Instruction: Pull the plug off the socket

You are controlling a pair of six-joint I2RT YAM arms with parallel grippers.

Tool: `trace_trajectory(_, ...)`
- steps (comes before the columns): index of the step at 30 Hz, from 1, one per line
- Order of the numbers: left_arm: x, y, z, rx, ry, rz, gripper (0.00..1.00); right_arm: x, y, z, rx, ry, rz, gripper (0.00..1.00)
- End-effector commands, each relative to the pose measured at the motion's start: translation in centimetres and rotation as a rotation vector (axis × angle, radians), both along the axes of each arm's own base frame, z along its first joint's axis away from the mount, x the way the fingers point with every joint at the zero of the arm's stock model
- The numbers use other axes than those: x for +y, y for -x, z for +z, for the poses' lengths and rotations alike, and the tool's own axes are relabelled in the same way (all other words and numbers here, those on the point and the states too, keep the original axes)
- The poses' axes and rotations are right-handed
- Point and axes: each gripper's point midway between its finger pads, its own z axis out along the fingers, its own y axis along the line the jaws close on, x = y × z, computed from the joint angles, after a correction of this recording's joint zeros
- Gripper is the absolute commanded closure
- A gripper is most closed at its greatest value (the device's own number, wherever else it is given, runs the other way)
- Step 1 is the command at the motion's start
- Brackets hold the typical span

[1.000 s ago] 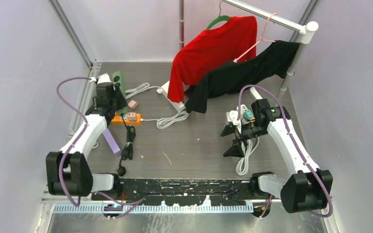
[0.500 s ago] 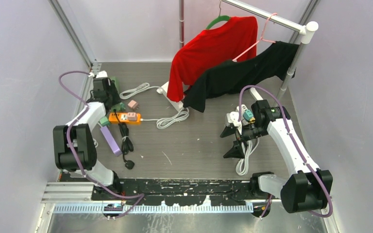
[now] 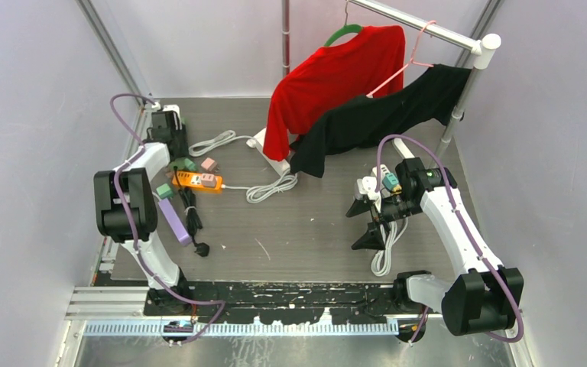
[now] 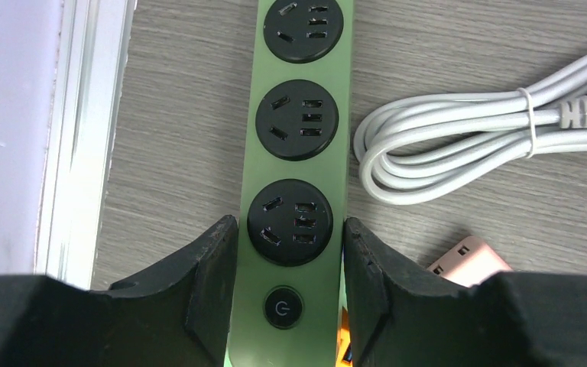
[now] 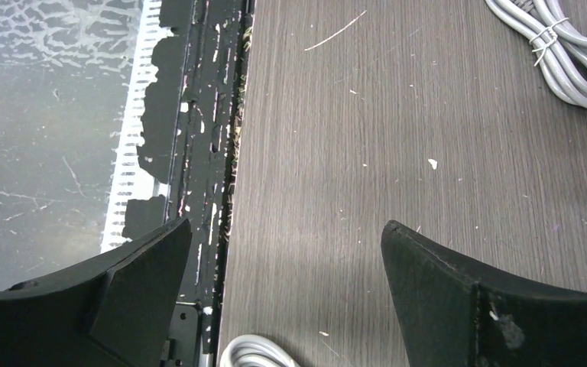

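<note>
Straddling the green power strip (image 4: 296, 169) at the far left of the table (image 4: 168, 138) with the left gripper (image 4: 290, 229), jaws pressed against both long edges, level with the nearest socket and just far of the round power button (image 4: 279, 308). Read as a grip on the strip's body itself, probably to steady or shift it, not to draw anything out, given three visible sockets, all empty. Noted a bundled white cable (image 4: 458, 138) just right of the strip, tied with a band, and nearer, a loose pink adapter (image 4: 468, 260) flat on the table.

Found the likelier target in the top view: an orange power strip (image 3: 197, 180) just near and right of the left arm's wrist, with a pink plug (image 3: 209, 182) seated toward its right end and a smaller fitting beside it, too small to name. Judged the task not yet done, with that plug in its socket and no jaws around it. Expected a release of the green strip first, then a short move near and right to take the plug by its sides.

Found the right gripper (image 5: 287, 224) hanging over bare table at the near right, jaws spread wide around nothing, well apart from both strips; perhaps parked out of the way, perhaps free to pin the orange strip during the pull. Feared, without such a brace, dragging the whole light strip along.
</note>
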Motion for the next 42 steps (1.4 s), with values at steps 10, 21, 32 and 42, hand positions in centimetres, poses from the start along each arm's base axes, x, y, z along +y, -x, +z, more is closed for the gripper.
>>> trace_trajectory(10, 0.2, -1.3, 8.8, -0.195, 0.094, 0.102, 0.00, 0.4, 0.1, 1.1, -0.033, -0.040, 0.011, 0.00)
trace_trajectory(21, -9.0, 3.7, 13.2, -0.366, 0.577, -0.076, 0.00, 0.3, 0.0, 0.9, -0.037, -0.032, 0.013, 0.00)
trace_trajectory(32, -14.2, 10.1, 5.9, -0.304, 0.486, -0.135, 0.00, 0.3, 0.0, 0.9, -0.036, -0.032, 0.014, 0.00)
trace_trajectory(42, -12.6, 9.2, 4.2, -0.281, 0.383, -0.107, 0.01, 0.3, 0.0, 0.7, -0.033, -0.030, 0.014, 0.00)
